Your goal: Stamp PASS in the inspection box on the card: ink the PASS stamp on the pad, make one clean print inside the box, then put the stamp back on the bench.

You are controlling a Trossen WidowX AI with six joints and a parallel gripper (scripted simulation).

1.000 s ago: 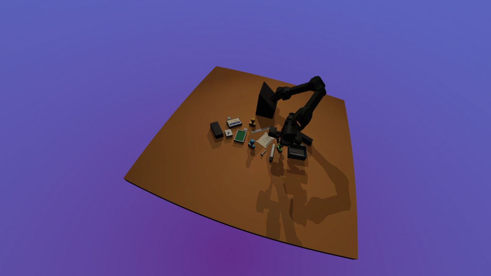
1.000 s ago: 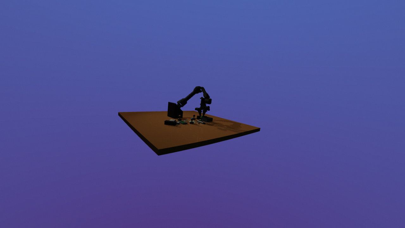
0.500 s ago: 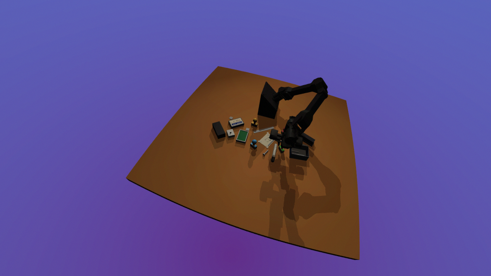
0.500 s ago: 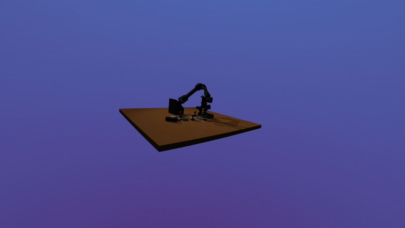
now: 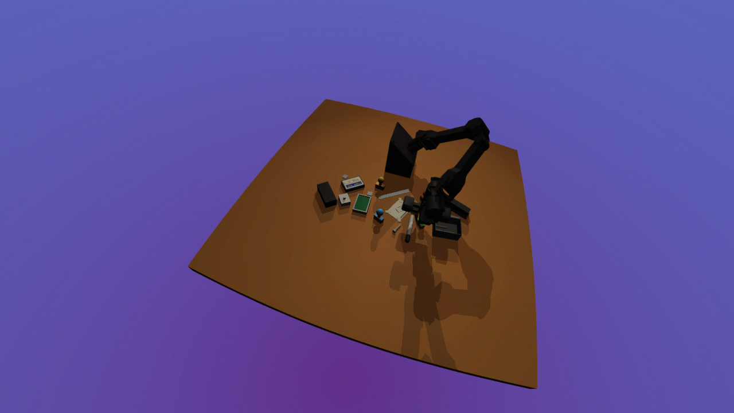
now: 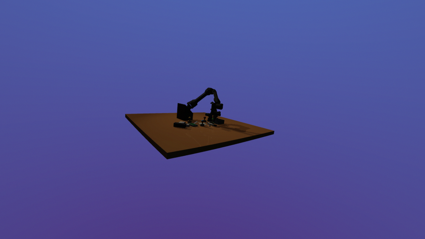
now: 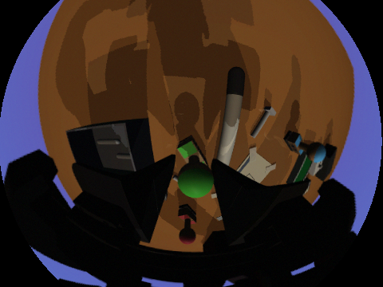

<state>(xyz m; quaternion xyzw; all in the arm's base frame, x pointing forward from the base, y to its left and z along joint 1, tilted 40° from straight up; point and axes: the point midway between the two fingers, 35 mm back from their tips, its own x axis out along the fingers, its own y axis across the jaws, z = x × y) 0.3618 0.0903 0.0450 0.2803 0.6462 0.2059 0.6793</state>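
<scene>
My gripper (image 7: pixel 194 161) (image 6: pixel 212 120) points down with its fingers part open on either side of a stamp with a green knob (image 7: pixel 195 181). A narrow gap shows left of the knob; contact on the right is unclear. The stamp's base stands on the bench. No lettering is readable. The cream card (image 5: pixel 395 210) (image 7: pixel 261 167) lies beside it, partly hidden by the gripper; any print inside its box cannot be made out. The green ink pad (image 5: pixel 362 203) (image 7: pixel 302 170) lies farther off. Stamps with a blue knob (image 5: pixel 379 211) (image 7: pixel 317 152) and a red knob (image 7: pixel 187 236) stand nearby.
A dark tray (image 5: pixel 445 236) (image 7: pixel 139 145) holds small parts beside the gripper. A white marker (image 5: pixel 409 228) (image 7: pixel 232 113) and a bolt (image 5: pixel 396 228) (image 7: pixel 260 123) lie near the card. A ruler (image 5: pixel 394 194), yellow-knobbed stamp (image 5: pixel 381 181) and black block (image 5: pixel 326 194) are farther off.
</scene>
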